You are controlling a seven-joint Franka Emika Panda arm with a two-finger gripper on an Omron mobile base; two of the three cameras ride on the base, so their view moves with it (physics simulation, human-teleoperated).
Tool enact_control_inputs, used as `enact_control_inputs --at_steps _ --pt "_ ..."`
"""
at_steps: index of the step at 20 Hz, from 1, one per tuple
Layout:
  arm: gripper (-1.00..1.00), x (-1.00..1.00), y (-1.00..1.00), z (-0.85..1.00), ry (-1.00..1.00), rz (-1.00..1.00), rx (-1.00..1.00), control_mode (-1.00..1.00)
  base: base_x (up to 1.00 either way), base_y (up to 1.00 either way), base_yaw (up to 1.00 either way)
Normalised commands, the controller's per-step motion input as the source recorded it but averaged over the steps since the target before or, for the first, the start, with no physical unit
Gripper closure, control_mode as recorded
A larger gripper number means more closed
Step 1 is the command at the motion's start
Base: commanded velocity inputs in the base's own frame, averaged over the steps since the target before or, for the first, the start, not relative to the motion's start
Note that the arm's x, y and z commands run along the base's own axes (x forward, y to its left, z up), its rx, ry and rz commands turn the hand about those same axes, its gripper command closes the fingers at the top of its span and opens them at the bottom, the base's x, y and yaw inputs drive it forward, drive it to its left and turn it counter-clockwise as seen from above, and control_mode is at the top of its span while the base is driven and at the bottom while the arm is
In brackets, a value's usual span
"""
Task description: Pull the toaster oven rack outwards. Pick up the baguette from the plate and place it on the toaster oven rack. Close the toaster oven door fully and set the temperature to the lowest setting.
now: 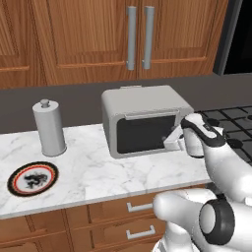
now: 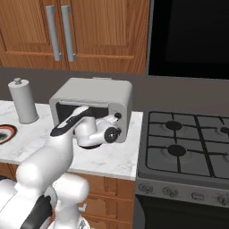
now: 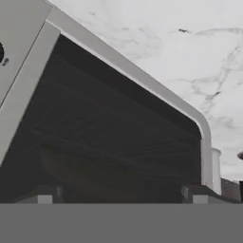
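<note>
Nearest, at worktop [image 1: 98,172] left front: plate [image 1: 32,178], centre bare of bread. Behind it, upright grey canister [image 1: 48,128]. Mid-worktop: toaster oven [image 1: 145,120], toaster oven door [image 1: 145,134] upright against the front, dark glass facing out. Claw [image 3: 121,199] spread wide, gripping nothing, close before the glass near its right edge. Beyond: wooden wall cabinets [image 1: 98,34].

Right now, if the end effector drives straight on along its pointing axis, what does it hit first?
Most likely the dark glass of the oven door, dead ahead of the open end effector and close. Exact gap unclear.
</note>
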Motion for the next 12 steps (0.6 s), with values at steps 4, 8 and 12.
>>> enact_control_inputs --at_steps 4,8,12 --pt "-1.00 -0.66 -0.40 0.38 0.00 -0.03 0.14 -1.00 0.00 0.00 0.00" --pt "-1.00 -0.37 -0.47 0.47 0.00 -0.01 0.18 -1.00 0.00 0.00 0.00" --pt "-1.00 -0.22 -0.71 0.22 0.00 -0.05 0.15 -1.00 0.00 0.00 0.00"
